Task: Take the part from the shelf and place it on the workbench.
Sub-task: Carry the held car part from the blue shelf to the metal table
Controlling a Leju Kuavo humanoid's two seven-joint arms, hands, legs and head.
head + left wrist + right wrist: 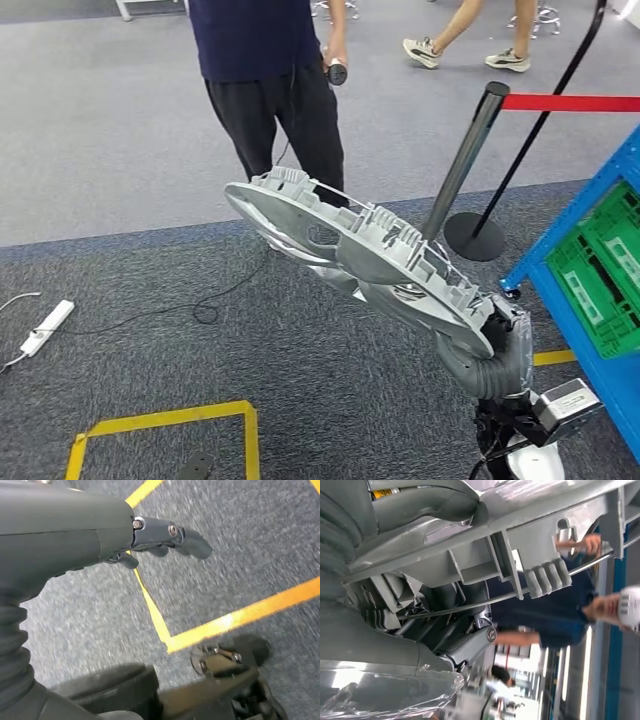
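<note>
Right hand (498, 345) fingers (471, 645) clamped on the near end of the grey part (355, 250), held in the air over grey carpet (302, 380); left hand (166, 535) hanging loose, fingers apart, gripping nothing. Blue shelf (604, 280) close on the right, person (279, 90) just past the part's far tip, post (468, 150) behind it. Long axis running from right hand up and away leftward, ribbed side up.

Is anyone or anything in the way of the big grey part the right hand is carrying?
The right hand holds the grey part out over the carpet. A person stands close beyond its far end, and a stanchion post leans just behind it. The workbench isn't visible, so the remaining path can't be judged.
</note>
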